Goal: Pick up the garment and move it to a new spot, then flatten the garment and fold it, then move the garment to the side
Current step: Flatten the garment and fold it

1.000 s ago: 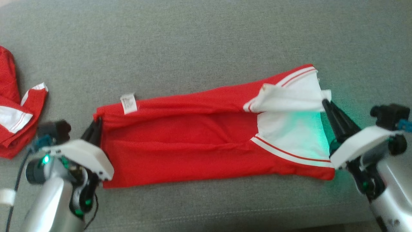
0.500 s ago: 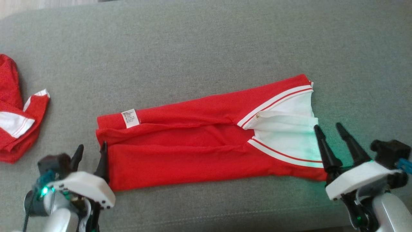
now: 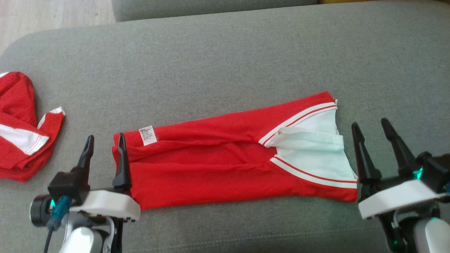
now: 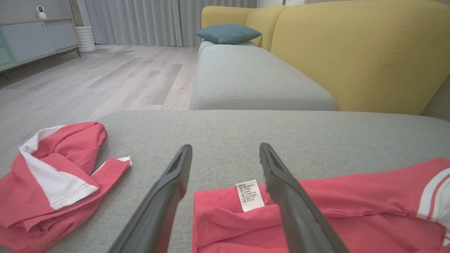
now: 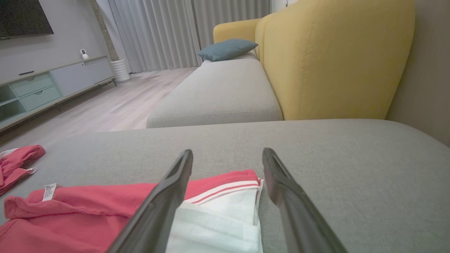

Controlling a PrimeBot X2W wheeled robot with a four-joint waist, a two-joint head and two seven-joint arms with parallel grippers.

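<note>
The garment [image 3: 218,165] is red with a white, red-striped panel at its right end. It lies folded into a long strip on the grey cushion [image 3: 225,63], white label [image 3: 148,135] up near its left end. My left gripper [image 3: 105,137] stands open at that left end, its right finger over the edge of the cloth, holding nothing. In the left wrist view the left gripper [image 4: 225,147] frames the label [image 4: 250,195]. My right gripper [image 3: 370,123] stands open just off the white end, apart from it. In the right wrist view the right gripper [image 5: 228,151] looks over the white panel [image 5: 225,211].
A second red and white garment [image 3: 21,137] lies crumpled at the cushion's left edge. Wooden floor [image 3: 52,14] shows beyond the far left corner. The wrist views show another grey seat [image 4: 246,73], a yellow sofa back [image 4: 351,52] and a blue pillow [image 4: 228,33].
Both grippers opened, let go of the garment's ends and rose. The lifted white end settled flat. The camera has tilted, so the whole picture sits lower.
</note>
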